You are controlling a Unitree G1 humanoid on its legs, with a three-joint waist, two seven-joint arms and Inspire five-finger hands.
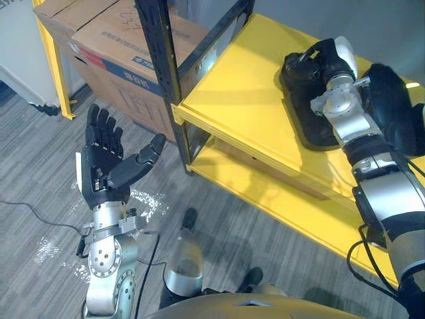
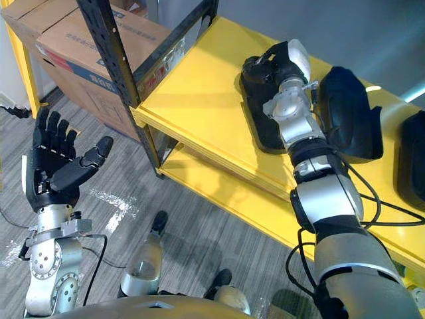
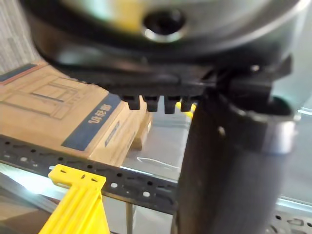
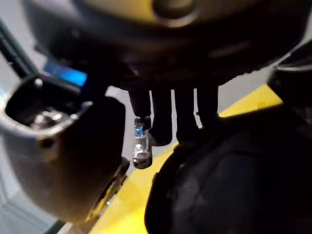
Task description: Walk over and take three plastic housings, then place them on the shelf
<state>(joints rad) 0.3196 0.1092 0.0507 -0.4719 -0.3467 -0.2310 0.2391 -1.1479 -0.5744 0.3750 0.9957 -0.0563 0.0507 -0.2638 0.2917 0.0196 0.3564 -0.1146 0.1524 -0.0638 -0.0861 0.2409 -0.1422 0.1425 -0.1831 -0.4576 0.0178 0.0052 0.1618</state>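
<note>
A black plastic housing lies on the yellow shelf board. My right hand grips its far end, with the fingers curled over the edge and the white-covered thumb on the other side. In the right wrist view the fingers reach down onto the same housing. A second black housing lies just right of my forearm. A third shows at the right edge. My left hand is raised over the grey floor left of the shelf, open and holding nothing.
The shelf's black upright post stands at its near left corner, and a lower yellow board sits beneath. A large cardboard box rests behind the post, beside a yellow frame. White scuffs mark the floor.
</note>
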